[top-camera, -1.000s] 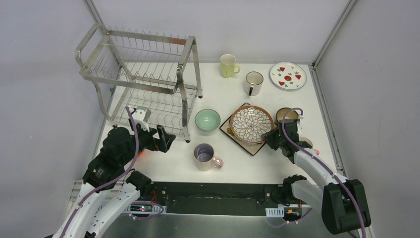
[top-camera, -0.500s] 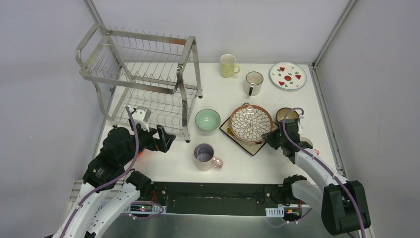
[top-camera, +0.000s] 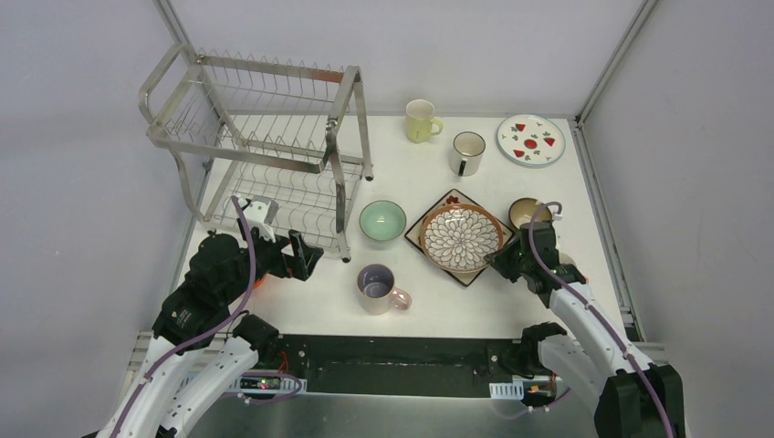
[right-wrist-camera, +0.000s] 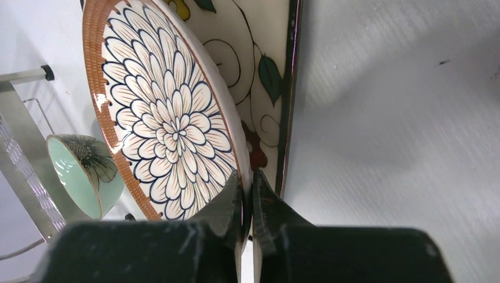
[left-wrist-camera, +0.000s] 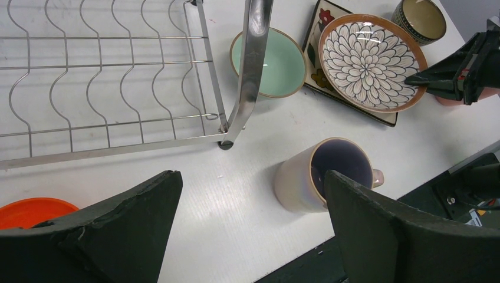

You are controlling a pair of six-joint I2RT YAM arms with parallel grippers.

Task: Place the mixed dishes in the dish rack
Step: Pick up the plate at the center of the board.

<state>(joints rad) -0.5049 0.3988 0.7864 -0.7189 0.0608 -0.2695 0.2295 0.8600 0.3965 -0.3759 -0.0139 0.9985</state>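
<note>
My right gripper (top-camera: 500, 258) is shut on the near rim of the petal-pattern round plate (top-camera: 461, 237), tilting it above the flowered square plate (top-camera: 414, 234). The right wrist view shows the fingers (right-wrist-camera: 233, 200) pinching the plate (right-wrist-camera: 171, 118), with the square plate (right-wrist-camera: 259, 41) behind. My left gripper (top-camera: 301, 254) is open and empty by the dish rack (top-camera: 260, 137), above the table (left-wrist-camera: 250, 183). The lilac mug (top-camera: 376, 285) and mint bowl (top-camera: 382, 220) stand between the arms. The brown bowl (top-camera: 528, 213) is beside the right gripper.
The yellow mug (top-camera: 420, 119), white mug (top-camera: 466, 152) and red-fruit plate (top-camera: 530, 139) stand at the back right. The orange bowl (left-wrist-camera: 35, 212) lies under my left gripper. The rack's front leg (left-wrist-camera: 250, 71) stands next to the mint bowl (left-wrist-camera: 268, 62).
My right gripper has drawn the petal-pattern plate slightly toward the near edge. The left arm has not moved.
</note>
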